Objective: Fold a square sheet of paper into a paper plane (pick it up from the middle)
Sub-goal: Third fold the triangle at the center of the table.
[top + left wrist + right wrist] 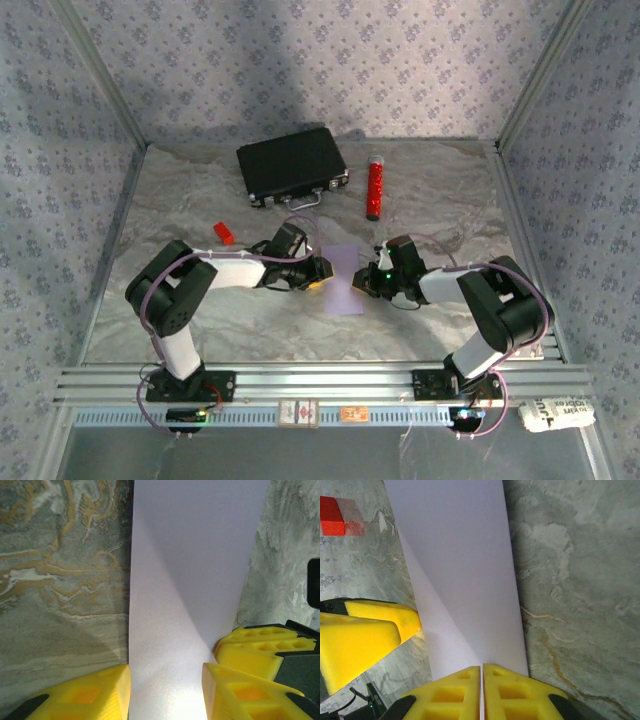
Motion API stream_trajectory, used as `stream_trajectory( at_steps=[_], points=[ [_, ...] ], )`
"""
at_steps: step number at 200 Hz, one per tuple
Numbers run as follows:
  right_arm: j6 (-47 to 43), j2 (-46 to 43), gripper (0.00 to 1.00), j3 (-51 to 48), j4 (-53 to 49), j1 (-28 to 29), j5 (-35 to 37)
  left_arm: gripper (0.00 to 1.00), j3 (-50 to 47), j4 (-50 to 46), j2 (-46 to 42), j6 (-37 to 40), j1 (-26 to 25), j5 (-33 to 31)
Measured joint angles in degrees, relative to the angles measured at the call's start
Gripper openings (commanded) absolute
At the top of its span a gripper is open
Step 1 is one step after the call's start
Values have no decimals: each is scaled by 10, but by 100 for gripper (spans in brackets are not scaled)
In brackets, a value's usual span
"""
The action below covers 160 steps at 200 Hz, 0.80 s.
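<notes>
The square sheet of paper (345,278) lies on the marbled table between my two grippers, pale lilac, folded narrow with one diagonal crease. My left gripper (322,272) is at its left side. In the left wrist view its yellow fingers stand apart, open (166,680), with the paper (190,555) spanning the gap between them. My right gripper (368,280) is at the paper's right side. Its fingertips (481,672) are shut together over the near edge of the paper (465,555), where the crease ends. Whether they pinch the paper I cannot tell.
A black case (292,163) lies at the back of the table, with a red cylinder (375,187) to its right. A small red block (223,233) sits behind the left arm. Patterned walls enclose the table on three sides.
</notes>
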Motion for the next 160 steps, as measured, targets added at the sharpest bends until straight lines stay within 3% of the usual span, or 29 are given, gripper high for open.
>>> stream_trajectory(
  at_steps=[160],
  points=[
    [0,0,11,-1,2,0,-1,44,50,-96,0,35,-28,-71]
  ],
)
